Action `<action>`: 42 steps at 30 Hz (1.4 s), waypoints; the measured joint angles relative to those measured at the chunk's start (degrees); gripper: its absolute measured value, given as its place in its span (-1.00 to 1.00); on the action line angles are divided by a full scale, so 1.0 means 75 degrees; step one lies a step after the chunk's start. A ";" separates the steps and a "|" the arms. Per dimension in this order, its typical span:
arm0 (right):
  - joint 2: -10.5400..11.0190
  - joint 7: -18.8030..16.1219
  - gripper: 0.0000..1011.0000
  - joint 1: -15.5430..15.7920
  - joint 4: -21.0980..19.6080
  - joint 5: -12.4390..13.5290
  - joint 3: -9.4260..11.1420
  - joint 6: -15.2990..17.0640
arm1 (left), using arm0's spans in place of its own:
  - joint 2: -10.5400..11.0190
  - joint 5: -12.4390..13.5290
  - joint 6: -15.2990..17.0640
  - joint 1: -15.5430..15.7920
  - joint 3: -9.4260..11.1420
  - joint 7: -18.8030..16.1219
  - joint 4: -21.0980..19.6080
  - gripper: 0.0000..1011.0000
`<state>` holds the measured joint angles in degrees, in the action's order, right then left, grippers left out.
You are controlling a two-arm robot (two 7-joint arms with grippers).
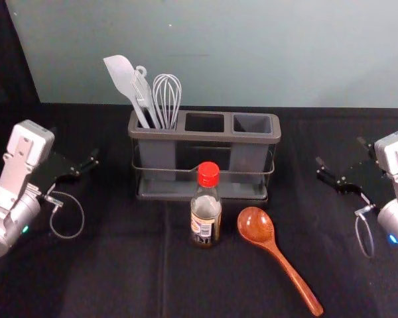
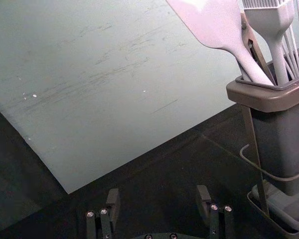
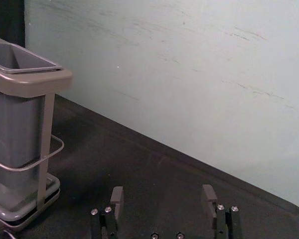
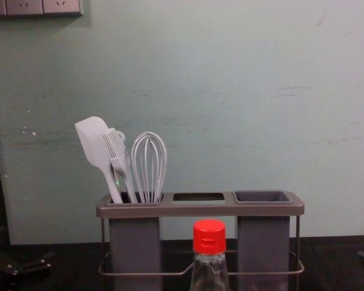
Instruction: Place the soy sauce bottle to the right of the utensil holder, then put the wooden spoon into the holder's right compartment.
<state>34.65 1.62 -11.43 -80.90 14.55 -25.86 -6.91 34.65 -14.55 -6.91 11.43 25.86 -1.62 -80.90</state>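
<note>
Soy sauce bottle (image 1: 205,215), one: glass, red cap (image 1: 208,173), standing upright on the dark cloth (image 1: 119,265), just in front of the utensil holder (image 1: 204,136), a little right of its middle. Long axis vertical.

Wooden spoon (image 1: 278,255), one: lying flat just right of the bottle, bowl toward the holder, handle slanting nearer the robot and outward to the right.

Holder, one: three-part; right compartment (image 1: 252,124) vacant; left compartment (image 4: 135,242) stocked with a spatula (image 4: 97,145), a brush (image 4: 118,159) and a whisk (image 4: 149,167).

Right gripper (image 3: 163,193), one: at the right side of the head view, fingers spread wide, nothing between them. From these fingers the bottle lies inward to the left and nearer the robot, the spoon's bowl coming between in that sideways line.

Left gripper (image 2: 158,195), one: out beyond the holder's left end, fingers likewise wide apart, holding nothing.

Remarks: neither gripper is clearly nearer the bottle; the right seems the better fit, its side being where the bottle must go. First step, by judgement: bring the right fingers in level around the upright body, clear of the spoon.
</note>
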 joint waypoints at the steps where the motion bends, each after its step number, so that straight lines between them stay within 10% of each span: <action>1: 0.0000 0.0000 0.99 0.0000 0.0000 0.0000 0.0000 0.0000 | 0.0000 0.0000 0.0000 0.0000 -0.0001 0.0000 0.0000 0.99; 25: 0.0784 -0.0849 0.99 0.1675 -0.1955 0.1008 0.1311 -0.0314 | 0.0000 0.0000 0.0000 0.0000 0.0000 0.0000 0.0000 0.99; 42: 0.1693 -0.2944 0.99 0.3167 -0.3140 0.2332 0.2081 -0.1000 | 0.0000 0.0000 0.0000 0.0000 0.0000 0.0000 0.0000 0.99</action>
<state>47.34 -20.46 12.32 -104.45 32.04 -10.25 -14.41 34.64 -14.55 -6.91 11.44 25.86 -1.62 -80.90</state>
